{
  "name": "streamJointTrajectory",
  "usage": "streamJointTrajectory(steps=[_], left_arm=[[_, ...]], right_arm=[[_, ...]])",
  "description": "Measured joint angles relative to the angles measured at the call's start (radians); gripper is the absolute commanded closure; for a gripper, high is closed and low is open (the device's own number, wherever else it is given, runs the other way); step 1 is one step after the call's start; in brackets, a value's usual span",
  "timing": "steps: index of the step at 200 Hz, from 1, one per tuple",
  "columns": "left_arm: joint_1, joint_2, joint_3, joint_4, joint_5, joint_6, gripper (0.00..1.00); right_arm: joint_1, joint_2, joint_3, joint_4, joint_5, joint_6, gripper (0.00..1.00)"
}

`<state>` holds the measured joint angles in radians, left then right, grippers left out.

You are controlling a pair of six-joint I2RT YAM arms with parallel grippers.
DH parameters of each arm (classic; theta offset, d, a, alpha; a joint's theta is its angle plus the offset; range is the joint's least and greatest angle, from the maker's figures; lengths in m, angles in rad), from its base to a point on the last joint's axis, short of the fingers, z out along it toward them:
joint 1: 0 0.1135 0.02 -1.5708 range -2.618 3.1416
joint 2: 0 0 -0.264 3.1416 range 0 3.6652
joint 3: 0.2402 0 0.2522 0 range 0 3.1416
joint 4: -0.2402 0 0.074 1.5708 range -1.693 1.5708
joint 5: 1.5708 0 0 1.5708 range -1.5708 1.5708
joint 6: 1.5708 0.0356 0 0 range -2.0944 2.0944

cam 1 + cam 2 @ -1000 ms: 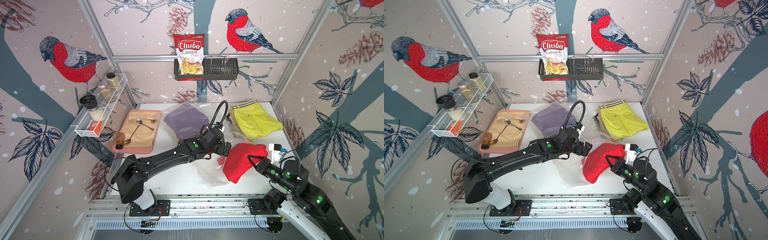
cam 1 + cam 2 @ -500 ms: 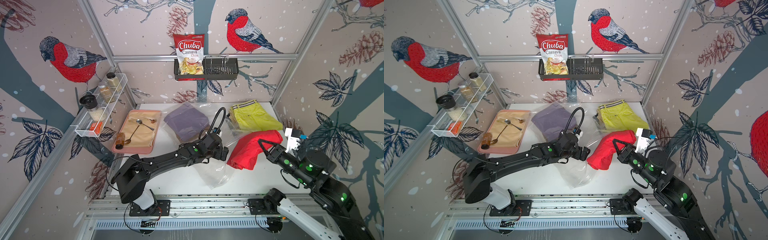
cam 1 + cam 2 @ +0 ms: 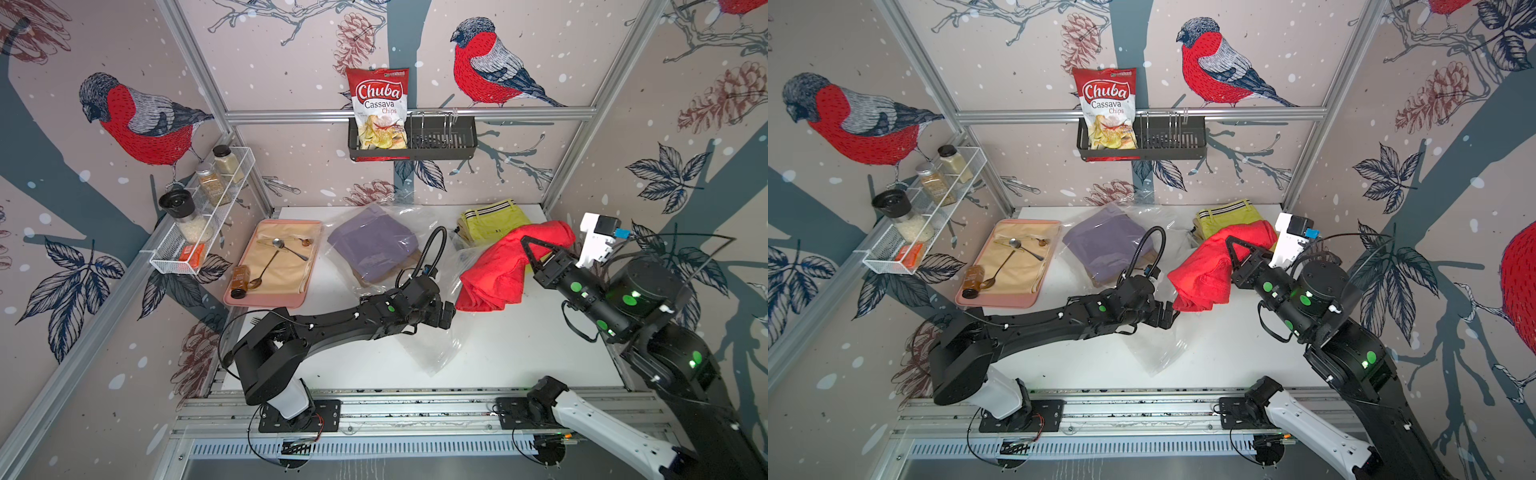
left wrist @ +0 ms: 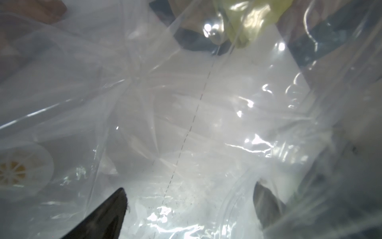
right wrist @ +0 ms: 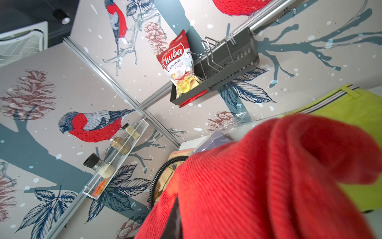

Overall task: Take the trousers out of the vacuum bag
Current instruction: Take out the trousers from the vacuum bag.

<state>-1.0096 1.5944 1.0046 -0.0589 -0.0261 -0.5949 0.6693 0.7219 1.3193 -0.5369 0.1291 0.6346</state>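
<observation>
We have lifted the red trousers point(image 3: 498, 270) up and to the far right — our right gripper point(image 3: 527, 243) pinches them tight. Our left gripper point(image 3: 446, 313) is wide open, holding nothing, at the clear bag point(image 3: 432, 349) mid-table — purple trousers point(image 3: 374, 245) inside.

Shows, in both top views, a white tabletop point(image 3: 519, 345) point(image 3: 1225, 353) closed in by patterned walls point(image 3: 311, 166) at the left, back and right. Carries a pink tray point(image 3: 257, 299) point(image 3: 992, 302) at the left rear, flat, close to the left wall. Bears the vacuum bag point(image 3: 432, 353) point(image 3: 1154, 353) in the middle, crumpled, spread from the back wall to a loose corner short of the front edge, just beside the tray. Holds the bright yellow trousers point(image 3: 494, 220) point(image 3: 1225, 214) at the right rear, folded, striped waistband toward the back wall.
</observation>
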Motion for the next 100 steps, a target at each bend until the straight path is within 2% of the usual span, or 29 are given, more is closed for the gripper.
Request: streamJointTrajectory(steps=[100], left_arm=[[0.0, 0.018, 0.0, 0.001, 0.025, 0.0, 0.04]], right_arm=[[-0.001, 0.069, 0.11, 0.071, 0.023, -0.055, 1.0]])
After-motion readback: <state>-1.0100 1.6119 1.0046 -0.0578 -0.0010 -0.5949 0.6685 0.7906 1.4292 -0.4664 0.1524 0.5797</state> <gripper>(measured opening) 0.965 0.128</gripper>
